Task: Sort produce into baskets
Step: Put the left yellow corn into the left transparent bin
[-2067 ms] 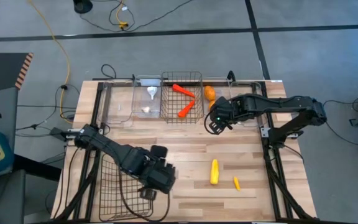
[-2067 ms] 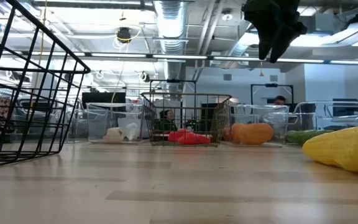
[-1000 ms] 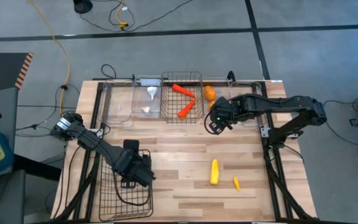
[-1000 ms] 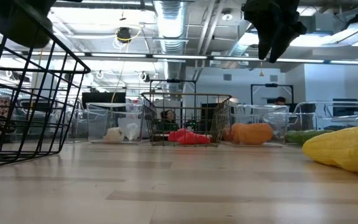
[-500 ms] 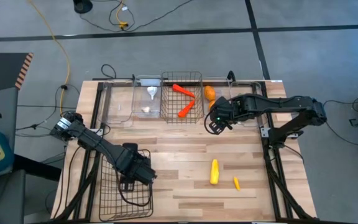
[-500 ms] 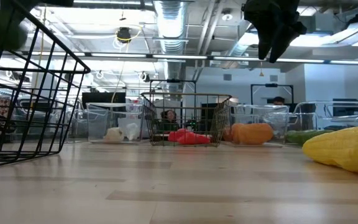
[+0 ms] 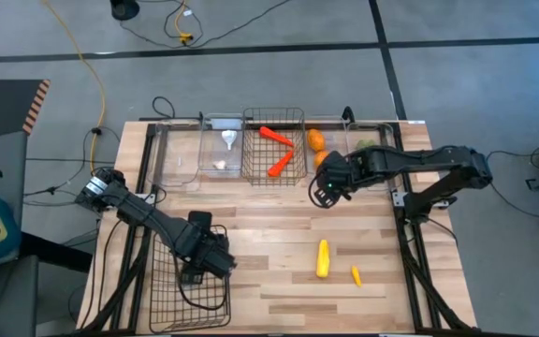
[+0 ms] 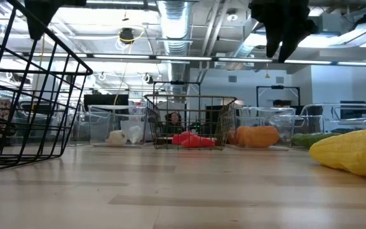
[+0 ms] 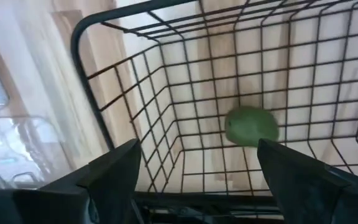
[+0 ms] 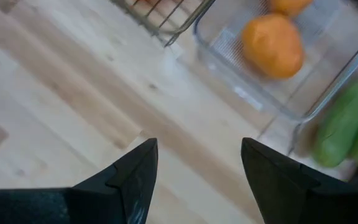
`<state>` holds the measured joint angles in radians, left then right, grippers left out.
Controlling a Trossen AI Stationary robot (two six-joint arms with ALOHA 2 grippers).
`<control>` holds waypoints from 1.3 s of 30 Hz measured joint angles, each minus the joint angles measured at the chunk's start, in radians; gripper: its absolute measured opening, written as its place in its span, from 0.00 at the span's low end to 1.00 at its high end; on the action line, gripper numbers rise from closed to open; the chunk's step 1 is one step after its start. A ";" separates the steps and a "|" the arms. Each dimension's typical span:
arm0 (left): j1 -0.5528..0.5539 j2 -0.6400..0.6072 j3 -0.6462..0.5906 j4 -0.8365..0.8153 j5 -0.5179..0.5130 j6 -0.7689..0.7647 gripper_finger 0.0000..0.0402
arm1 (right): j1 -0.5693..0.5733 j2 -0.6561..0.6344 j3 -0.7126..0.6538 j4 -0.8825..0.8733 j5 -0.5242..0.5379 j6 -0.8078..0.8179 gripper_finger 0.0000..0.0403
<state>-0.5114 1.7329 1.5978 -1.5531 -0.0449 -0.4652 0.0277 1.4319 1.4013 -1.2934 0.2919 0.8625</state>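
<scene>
Nearest the front edge, at seven o'clock on the table, the left gripper (image 7: 201, 259) hangs over the large wire basket (image 7: 162, 300) with fingers spread wide and empty; the green avocado (image 9: 252, 126) lies on the mesh floor below them. Out at five o'clock the yellow corn cob (image 7: 322, 258) rests on bare wood, the tiny yellow piece (image 7: 356, 274) just beside it. Farther back, around one o'clock, the right gripper (image 7: 326, 190) hovers over the wood, fingers parted, holding nothing. Along the far edge: garlics (image 7: 221, 167) in a clear bin, carrots (image 7: 281, 166) in the small wire basket (image 7: 274, 117), orange fruits (image 10: 273, 45) in another bin (image 10: 229, 68), green cucumbers (image 10: 344, 127) alongside.
</scene>
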 joint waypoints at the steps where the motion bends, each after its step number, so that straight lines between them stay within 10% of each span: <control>1: 0.001 0.000 0.000 -0.001 -0.002 0.000 0.78 | 0.015 0.000 0.000 0.000 -0.007 0.025 0.65; 22: 0.021 0.001 0.001 0.306 -0.028 0.082 0.78 | 0.452 0.150 0.000 0.143 -0.060 0.607 0.65; 39: 0.025 0.001 0.001 0.560 -0.146 0.340 0.78 | 0.574 0.428 0.000 0.230 -0.164 0.859 0.65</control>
<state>-0.4862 1.7340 1.5986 -0.9926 -0.1909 -0.1255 0.6022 1.8599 1.4010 -1.0632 0.1276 1.7218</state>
